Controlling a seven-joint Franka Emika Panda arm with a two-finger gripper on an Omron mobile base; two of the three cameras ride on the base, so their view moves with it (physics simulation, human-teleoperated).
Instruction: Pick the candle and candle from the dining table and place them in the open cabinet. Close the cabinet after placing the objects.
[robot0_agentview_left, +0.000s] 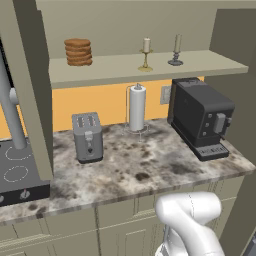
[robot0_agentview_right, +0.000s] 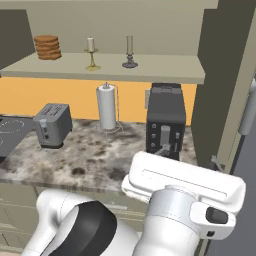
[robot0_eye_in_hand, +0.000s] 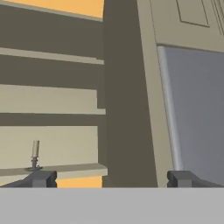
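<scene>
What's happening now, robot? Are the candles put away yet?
Gripper open, holding nothing. Brass candle and grey candle both on cabinet shelf. Cabinet door not yet closed.

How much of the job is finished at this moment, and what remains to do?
Placing looks done: the brass candle and the grey candle both stand on the lowest shelf of the open cabinet, beside a stack of cookies. The gripper is open and empty, facing the cabinet door. Left to do: close the cabinet, whose doors are open.
</scene>
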